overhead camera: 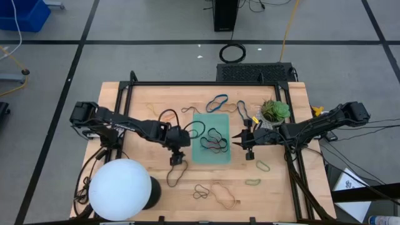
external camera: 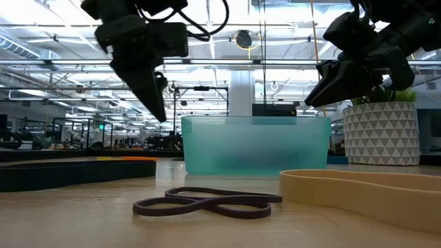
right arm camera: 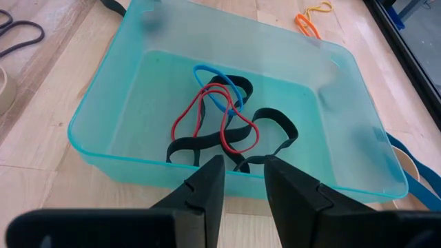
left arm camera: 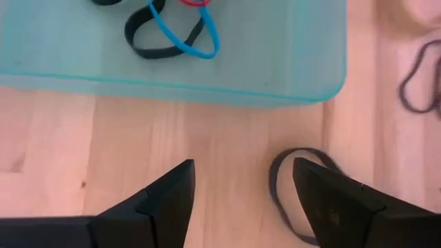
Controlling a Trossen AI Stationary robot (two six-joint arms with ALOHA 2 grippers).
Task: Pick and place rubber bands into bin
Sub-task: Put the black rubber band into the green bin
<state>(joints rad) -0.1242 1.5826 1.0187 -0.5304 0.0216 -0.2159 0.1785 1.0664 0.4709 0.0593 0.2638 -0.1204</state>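
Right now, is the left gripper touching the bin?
Apart. The left wrist view shows bare wood between the left gripper fingertips and the teal bin wall; its open fingers sit by a black rubber band instead.

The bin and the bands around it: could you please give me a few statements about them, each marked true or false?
1. The bin holds a red band, a blue band and black bands. True.
2. The left gripper grips a black band. False: its fingers are open, with a dark band on the wood beside one finger.
3. The right gripper is at the bin's rim. True.
4. Every band is in the bin. False: the high view shows a green band and others on the table.
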